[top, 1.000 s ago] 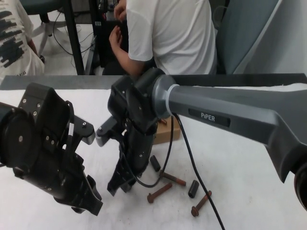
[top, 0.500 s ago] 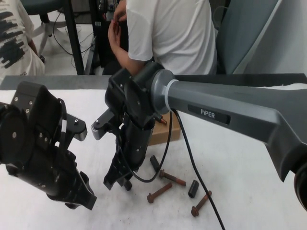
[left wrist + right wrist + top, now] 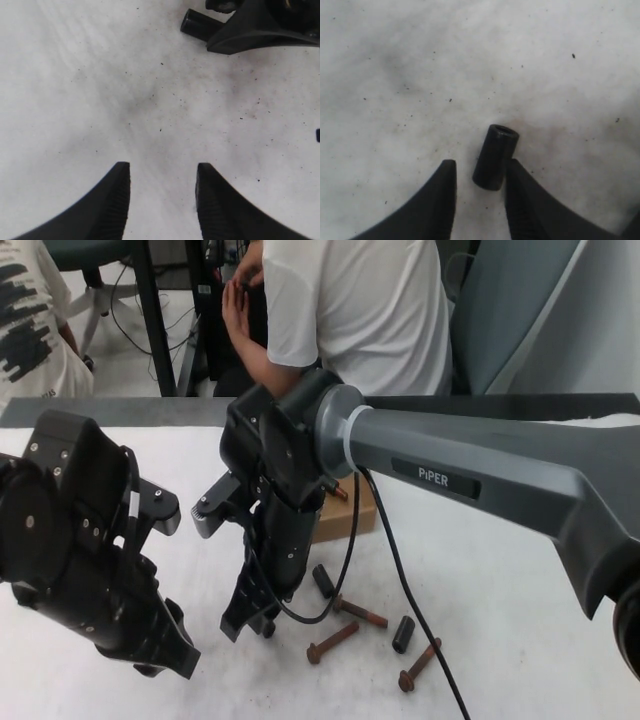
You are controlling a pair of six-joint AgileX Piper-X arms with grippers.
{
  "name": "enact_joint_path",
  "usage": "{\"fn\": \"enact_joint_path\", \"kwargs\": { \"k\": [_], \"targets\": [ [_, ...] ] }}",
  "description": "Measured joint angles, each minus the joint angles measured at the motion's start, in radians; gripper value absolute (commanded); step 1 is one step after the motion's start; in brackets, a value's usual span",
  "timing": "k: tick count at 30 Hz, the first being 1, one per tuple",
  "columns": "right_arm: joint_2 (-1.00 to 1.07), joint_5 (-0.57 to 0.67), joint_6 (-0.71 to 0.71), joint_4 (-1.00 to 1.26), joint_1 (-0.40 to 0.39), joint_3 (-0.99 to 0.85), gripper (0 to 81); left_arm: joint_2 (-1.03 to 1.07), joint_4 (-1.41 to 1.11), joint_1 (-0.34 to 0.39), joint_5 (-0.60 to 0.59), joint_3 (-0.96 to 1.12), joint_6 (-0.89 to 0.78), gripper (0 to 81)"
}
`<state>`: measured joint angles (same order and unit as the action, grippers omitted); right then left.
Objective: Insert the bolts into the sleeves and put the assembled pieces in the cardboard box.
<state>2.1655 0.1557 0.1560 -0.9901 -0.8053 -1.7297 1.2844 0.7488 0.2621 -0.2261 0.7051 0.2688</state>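
Sleeve point(image 3: 496, 155) is lying on its side on the worktop point(image 3: 395, 60), right between the fingers of the right pincer point(image 3: 480, 165). That pincer is spread around it and isn't pinching yet. How do you reckon it'll handle? (user1)

Looks like a small stiff metal tube to me: light, smooth, so probably slippery and happy to roll away. I'd take it across the middle of the barrel and leave the open end free for a bolt. Left pincer point(image 3: 161, 167) is spread too, hanging over bare worktop with nothing in it. The bolts point(image 3: 333, 640) lie just beside the right pincer, on the side away from the left one, and the cardboard box point(image 3: 365, 515) sits beyond it. (user2)
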Motion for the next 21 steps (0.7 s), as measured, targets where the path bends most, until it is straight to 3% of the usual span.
{"fn": "enact_joint_path", "kwargs": {
  "k": [21],
  "targets": [
    [0.029, -0.006, 0.000, 0.023, 0.000, 0.000, 31.2, 0.000, 0.000, -0.003, 0.000, 0.000, 0.000, 39.7]
  ]
}}
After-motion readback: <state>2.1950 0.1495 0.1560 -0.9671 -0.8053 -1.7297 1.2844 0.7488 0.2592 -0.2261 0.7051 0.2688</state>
